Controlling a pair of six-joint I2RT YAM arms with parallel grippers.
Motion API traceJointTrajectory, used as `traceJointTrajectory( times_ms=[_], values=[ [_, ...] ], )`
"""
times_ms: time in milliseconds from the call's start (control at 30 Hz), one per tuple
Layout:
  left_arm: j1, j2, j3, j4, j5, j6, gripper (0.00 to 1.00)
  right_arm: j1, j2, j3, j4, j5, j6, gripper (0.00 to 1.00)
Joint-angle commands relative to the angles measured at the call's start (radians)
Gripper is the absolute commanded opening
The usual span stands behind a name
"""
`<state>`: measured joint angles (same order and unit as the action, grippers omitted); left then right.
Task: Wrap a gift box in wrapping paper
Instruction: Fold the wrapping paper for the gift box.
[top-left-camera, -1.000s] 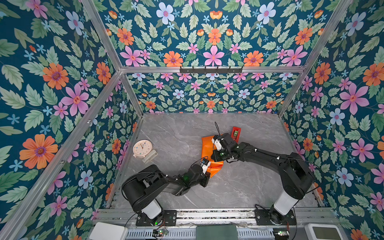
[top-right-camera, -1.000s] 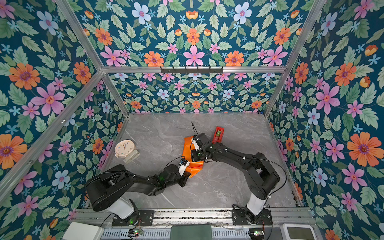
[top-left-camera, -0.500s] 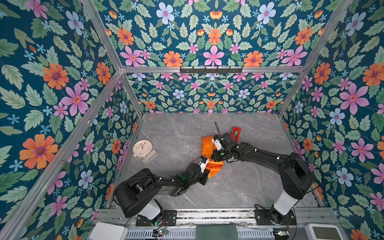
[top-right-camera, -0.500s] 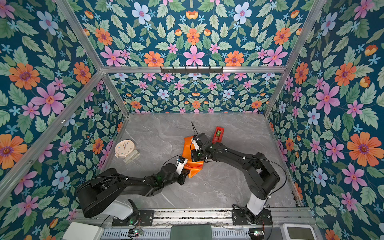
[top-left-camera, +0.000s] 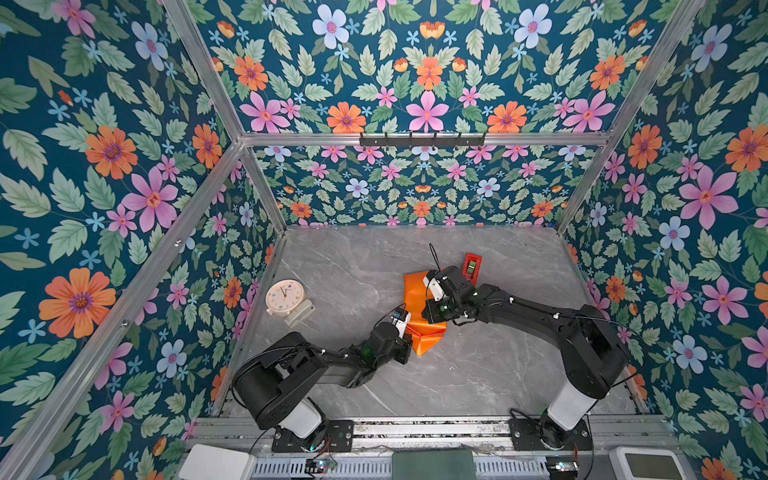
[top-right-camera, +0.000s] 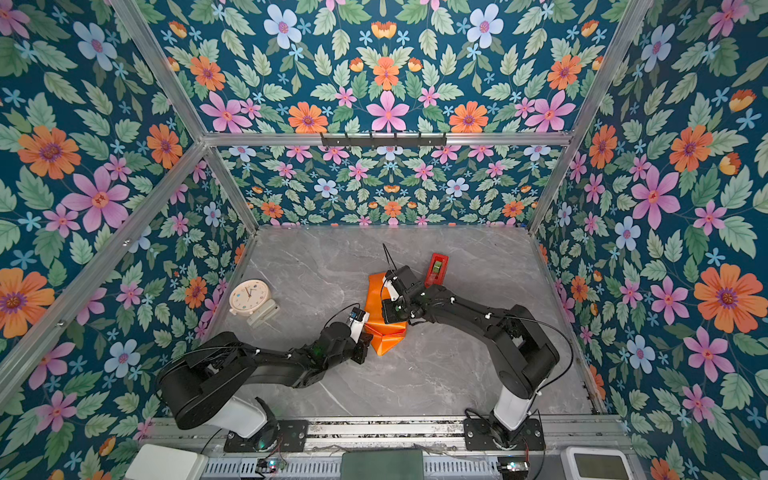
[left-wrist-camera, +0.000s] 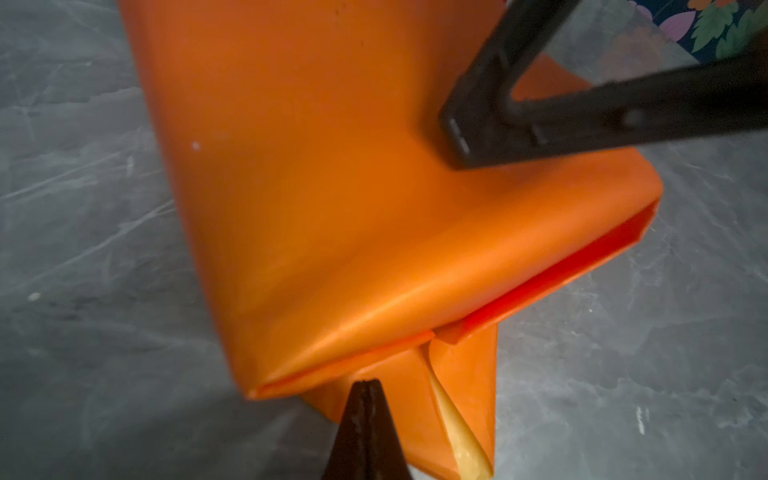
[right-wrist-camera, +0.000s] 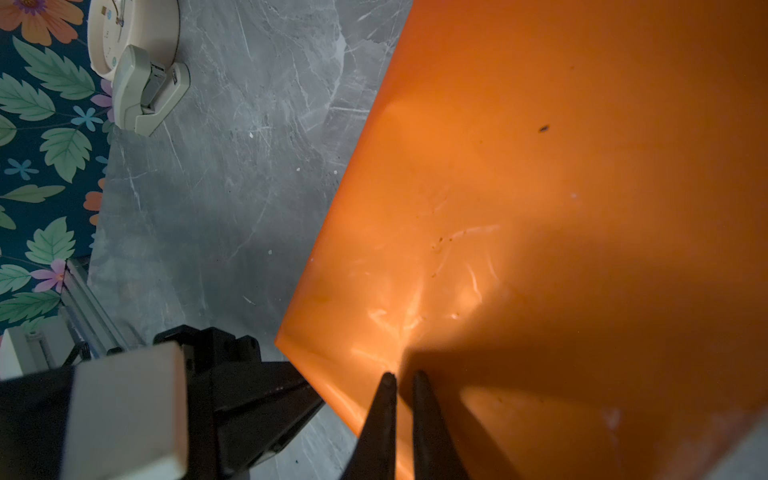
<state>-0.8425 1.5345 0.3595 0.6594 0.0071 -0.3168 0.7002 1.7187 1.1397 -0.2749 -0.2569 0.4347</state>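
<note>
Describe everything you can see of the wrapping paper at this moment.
The wrapping paper is glossy orange and folded into a flat package lying mid-table; what it wraps is hidden. The end facing the left arm gapes open, and below it a triangular flap lies on the table, showing a pale yellow underside. The right tool rests its tips on the top face. The shut left tool points at the flap; whether they touch cannot be told.

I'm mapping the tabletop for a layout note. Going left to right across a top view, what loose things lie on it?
clock → stapler → wrapping paper → red object with a green middle
</note>
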Motion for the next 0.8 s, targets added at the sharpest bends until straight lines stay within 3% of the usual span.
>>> traceJointTrajectory(
  times_ms=[0, 767],
  values=[
    [0.014, 0.000, -0.004, 0.017, -0.015, -0.004, 0.02, 0.003, 0.010, -0.003, -0.086, -0.006, -0.007, 0.12],
    [0.024, 0.076, 0.022, 0.022, 0.020, 0.046, 0.02, 0.003, 0.008, -0.005, -0.089, -0.002, -0.010, 0.12]
  ],
)
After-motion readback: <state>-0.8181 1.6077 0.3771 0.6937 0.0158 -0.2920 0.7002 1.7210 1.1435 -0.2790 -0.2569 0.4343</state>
